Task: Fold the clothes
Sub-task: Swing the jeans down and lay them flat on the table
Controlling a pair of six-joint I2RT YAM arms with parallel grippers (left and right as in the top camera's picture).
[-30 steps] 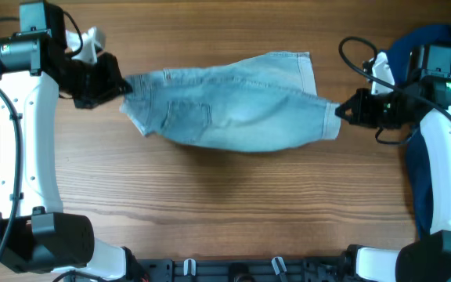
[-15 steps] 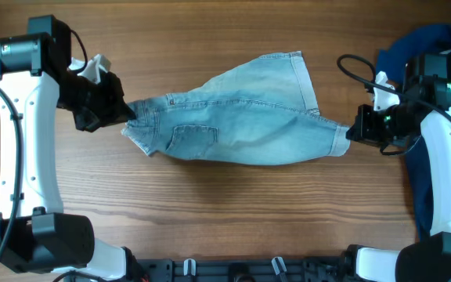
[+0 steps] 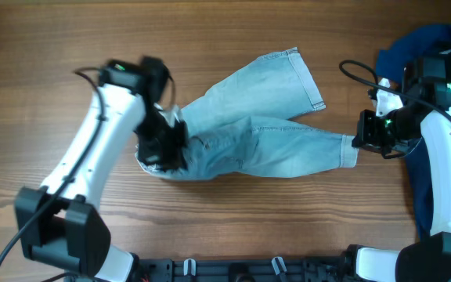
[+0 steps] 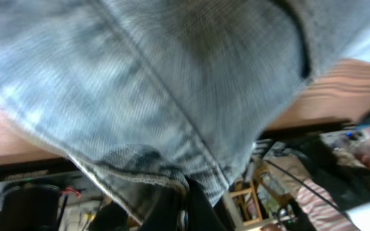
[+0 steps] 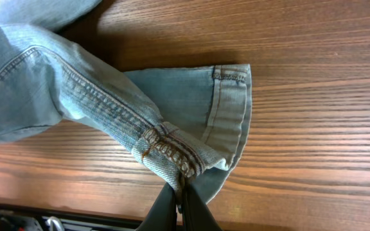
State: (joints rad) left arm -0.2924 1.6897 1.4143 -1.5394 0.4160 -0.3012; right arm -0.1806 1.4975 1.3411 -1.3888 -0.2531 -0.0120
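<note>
Jeans sprawl mid-table, our left gripper pinching the waist, our right gripper pinching a leg cuff. We judge that thin pinch could slip under tension, twisting the fold.

From my station I counted one pair of light blue jeans spread on one wooden bench, with two legs showing, each ending in one hemmed cuff. There was one dark blue garment heaped at the bench's far right edge. I had two arms in view, so two end effectors: the left end effector and the right end effector, each pinching denim.
</note>
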